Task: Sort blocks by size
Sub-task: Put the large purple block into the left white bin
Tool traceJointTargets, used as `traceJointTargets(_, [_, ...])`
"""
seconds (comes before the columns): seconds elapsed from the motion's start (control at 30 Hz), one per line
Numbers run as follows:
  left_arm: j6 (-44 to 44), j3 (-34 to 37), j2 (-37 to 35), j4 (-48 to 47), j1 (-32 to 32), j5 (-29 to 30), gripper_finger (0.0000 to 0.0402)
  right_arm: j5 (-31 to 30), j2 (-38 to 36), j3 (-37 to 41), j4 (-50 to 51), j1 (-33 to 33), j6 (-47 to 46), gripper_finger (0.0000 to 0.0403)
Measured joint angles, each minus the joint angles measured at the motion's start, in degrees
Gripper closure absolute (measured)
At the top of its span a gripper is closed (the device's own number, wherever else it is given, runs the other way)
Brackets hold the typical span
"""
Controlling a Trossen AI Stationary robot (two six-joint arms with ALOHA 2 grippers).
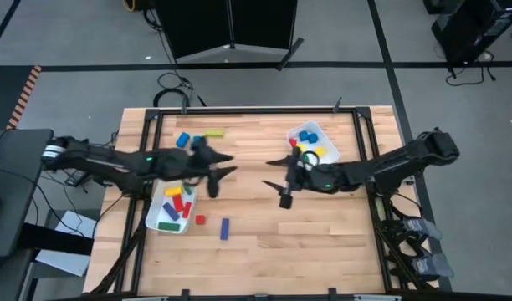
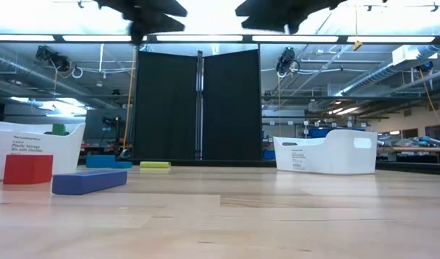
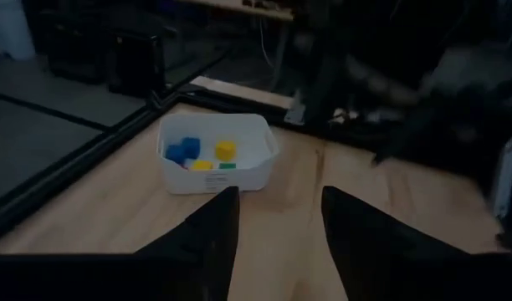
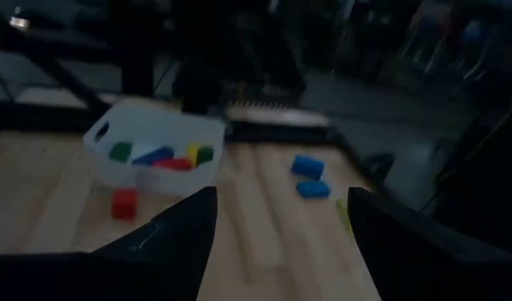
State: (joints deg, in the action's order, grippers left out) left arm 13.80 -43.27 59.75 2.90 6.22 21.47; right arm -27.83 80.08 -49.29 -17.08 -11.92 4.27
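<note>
From above, left gripper (image 1: 221, 170) hangs over the table (image 1: 323, 242) near its middle, just past the left tray (image 1: 152, 219), jaws parted with nothing between them. Right gripper (image 1: 279, 177) faces it from the other side, beside the right tray (image 1: 313, 129), jaws spread wide, also empty. Left tray holds red, blue, yellow and green blocks; right tray holds blue, yellow and red ones. Loose on the wood: 2 blue blocks (image 1: 183, 139) and a yellow-green bar (image 1: 214, 133) near the far edge, a red cube (image 1: 200, 220) and a purple bar (image 1: 225, 228) near the front.

Low view: red cube (image 2: 27, 169) and purple bar (image 2: 89, 180) lie close to the camera by the left tray (image 2: 40, 142); both grippers show only as dark shapes at the top edge.

Left wrist: fingers (image 3: 214, 230) apart, empty, right tray (image 3: 218, 176) ahead.

Right wrist: fingers (image 4: 185, 234) wide, empty; left tray (image 4: 147, 134), red cube (image 4: 124, 203), 2 blue blocks (image 4: 308, 165) ahead.
</note>
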Motion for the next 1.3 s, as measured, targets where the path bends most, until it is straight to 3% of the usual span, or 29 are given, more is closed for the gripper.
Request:
traceJointTargets(0.23, [5.60,7.26,-12.01,-3.02,6.58,4.45,0.0223,10.26,11.63,-4.14,2.56,1.83,-6.28,0.0123])
traceJointTargets(0.53, [8.95,7.65,-15.60,-8.90,11.66,6.43,0.0224,22.15,30.40,-15.29,0.88,1.19,-7.40,0.0115])
traceJointTargets(0.7, [8.95,7.65,-16.68,-9.31,14.57,6.43,0.0224,31.16,39.02,-25.14,4.49,0.03,2.27,0.0110])
traceJointTargets(0.97, [9.01,7.61,-19.32,-9.33,17.07,9.16,0.0224,38.38,49.66,-41.54,22.16,1.15,21.70,0.0105])
traceJointTargets(1.3, [9.47,7.61,-19.33,-9.68,17.22,9.39,0.0224,45.36,59.78,-57.24,34.45,3.79,28.76,0.0106])
